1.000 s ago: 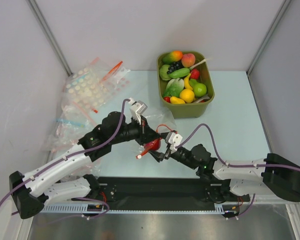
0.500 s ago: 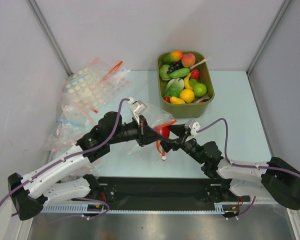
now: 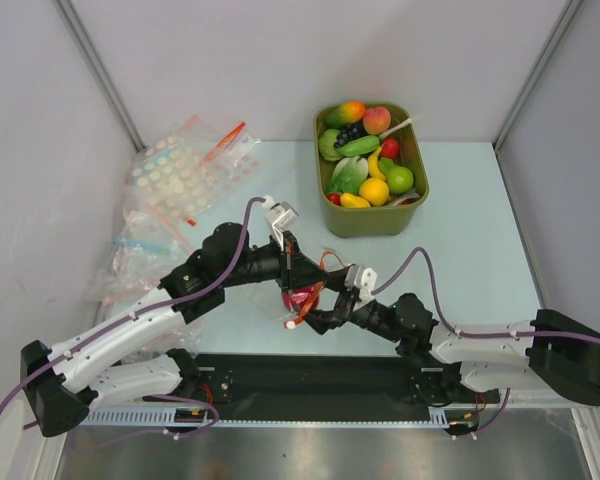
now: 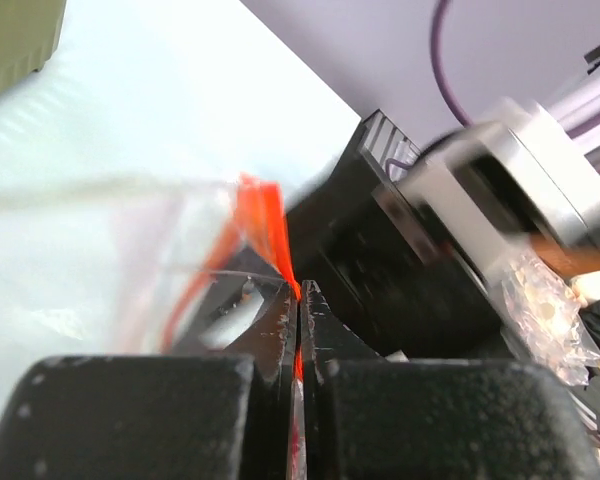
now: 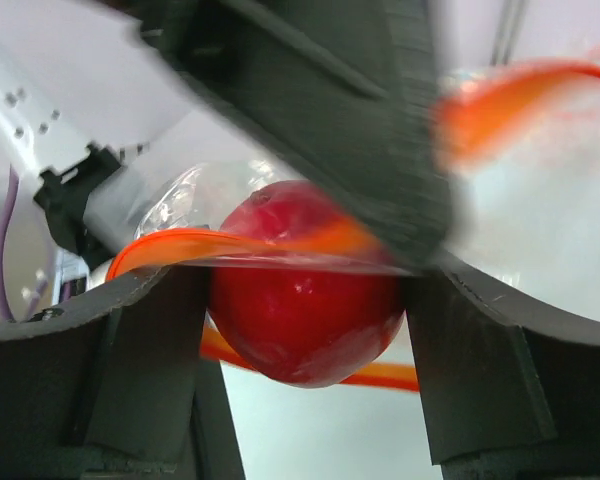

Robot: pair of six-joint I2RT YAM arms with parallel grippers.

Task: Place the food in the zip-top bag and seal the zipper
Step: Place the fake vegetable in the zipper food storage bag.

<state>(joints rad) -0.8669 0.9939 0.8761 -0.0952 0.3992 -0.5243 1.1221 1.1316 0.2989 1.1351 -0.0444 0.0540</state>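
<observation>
My right gripper (image 3: 304,303) (image 5: 306,295) is shut on a glossy red round piece of food (image 3: 299,295) (image 5: 302,325), held between both fingers at the mouth of the clear zip-top bag (image 3: 312,252) (image 4: 120,235). The red-orange zipper (image 5: 185,244) (image 4: 263,222) crosses the fruit's top, and a second strip runs behind it lower down. Just above, my left gripper (image 3: 291,264) (image 4: 298,292) is shut on the zipper edge, holding the bag up off the table. More food (image 3: 374,190) fills the olive tub.
The olive-green tub (image 3: 376,222) stands at the back right of the pale table. Clear bags printed with white dots (image 3: 185,172) and a bag with a blue strip (image 3: 138,245) lie piled at the left. Grey walls close in on both sides.
My right gripper, still holding the red fruit, rose toward the bag mouth, then came back down and left beneath my left gripper. The left gripper keeps its hold on the zipper, shifted slightly.
</observation>
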